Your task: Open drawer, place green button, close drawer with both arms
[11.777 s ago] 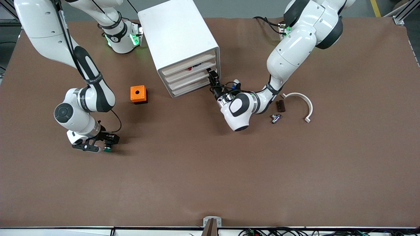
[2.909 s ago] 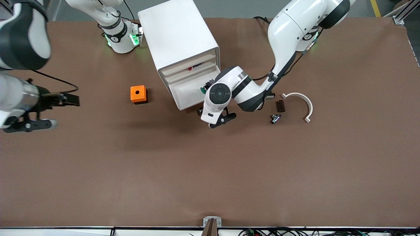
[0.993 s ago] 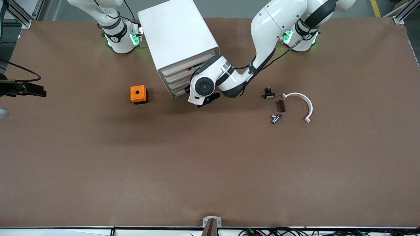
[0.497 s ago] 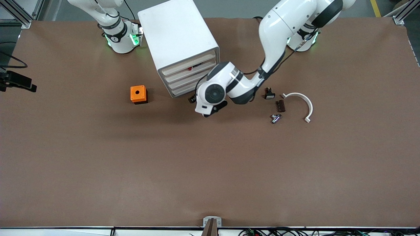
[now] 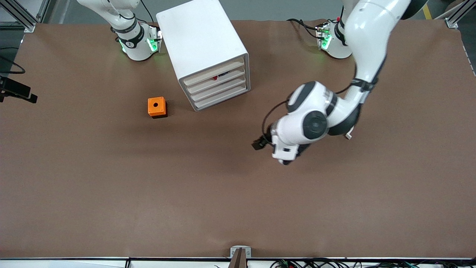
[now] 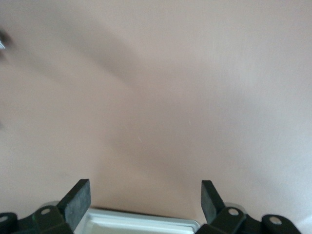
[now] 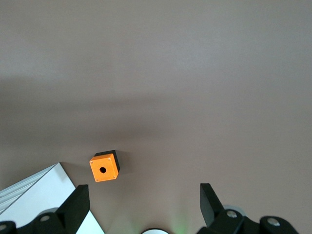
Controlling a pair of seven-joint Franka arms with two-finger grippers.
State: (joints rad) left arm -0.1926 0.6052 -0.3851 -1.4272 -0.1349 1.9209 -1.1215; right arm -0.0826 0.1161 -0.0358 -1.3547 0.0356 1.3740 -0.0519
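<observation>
The white cabinet (image 5: 202, 37) stands near the robots' bases. All four of its drawers (image 5: 219, 91) are pushed in flush. The green-capped button is hidden. My left arm (image 5: 314, 124) hangs high over the table, between the cabinet and its own end of the table. It hides only part of its gripper in the front view. The left wrist view shows the left gripper (image 6: 145, 190) open and empty over bare table. My right gripper (image 7: 143, 192) is open and empty, high over the right arm's end of the table. Only a black part of it (image 5: 18, 91) shows in the front view.
An orange cube with a hole (image 5: 156, 107) sits beside the cabinet toward the right arm's end, also in the right wrist view (image 7: 104, 167). The cabinet's corner (image 7: 39, 192) shows there too. The tip of a white curved piece (image 5: 348, 136) pokes out from under the left arm.
The drawer that stood open 2.9 s ago is shut. In the last second my left arm drew back from the cabinet front and rose toward its own end. The right gripper barely moved.
</observation>
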